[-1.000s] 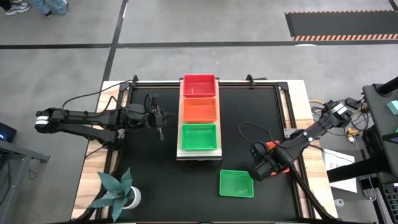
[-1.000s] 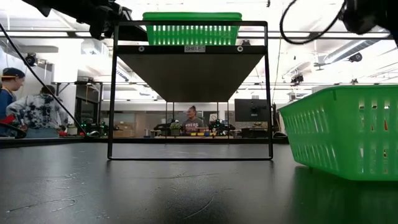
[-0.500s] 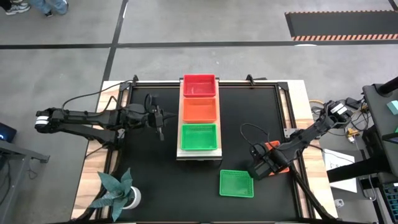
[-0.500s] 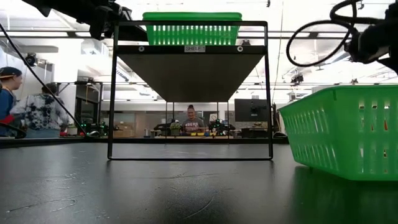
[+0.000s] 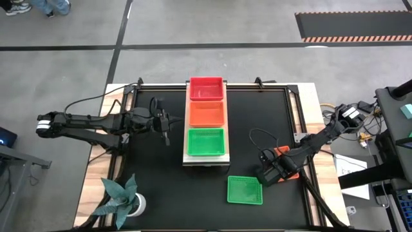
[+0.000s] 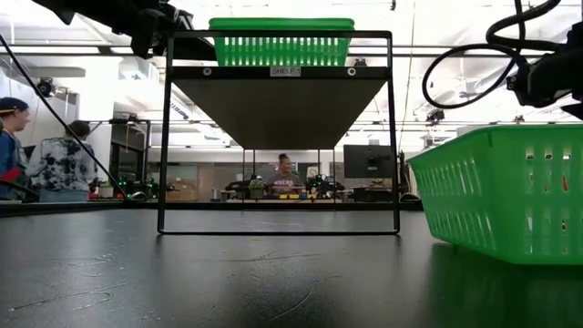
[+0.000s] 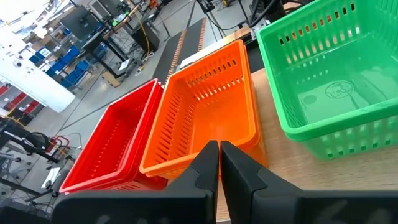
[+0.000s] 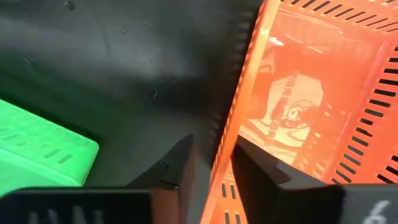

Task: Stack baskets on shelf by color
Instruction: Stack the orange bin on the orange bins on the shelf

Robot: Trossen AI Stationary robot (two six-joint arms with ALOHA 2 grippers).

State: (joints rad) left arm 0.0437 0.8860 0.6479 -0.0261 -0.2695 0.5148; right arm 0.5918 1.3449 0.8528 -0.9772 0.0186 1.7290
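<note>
Sitting in a row on the shelf point(image 5: 206, 160) are three basket stacks: red baskets point(image 5: 206, 89) at the far end, orange baskets point(image 5: 206, 114) in the middle, green baskets point(image 5: 206, 142) at the near end. Each touches or sits just beside the next. How many per stack: can't tell from the high view.

A loose green basket point(image 5: 245, 190) lies on the black tabletop point(image 5: 161, 187), just past the shelf's near end, toward the right side. A loose orange basket point(image 8: 311, 106) sits on the tabletop beside it, mostly hidden under the right arm in the high view.

Right gripper point(image 8: 211, 158) is at that orange basket w/ one finger on each side of its wall; fingers parted, rim between them, not clearly clamped.

Left gripper point(image 7: 219, 163) hovers left of the shelf, level w/ the orange stack, pointing at it; fingers closed together on nothing.

Potted plant point(image 5: 121, 196) at the near left corner. Low view: ppl in the room behind.
</note>
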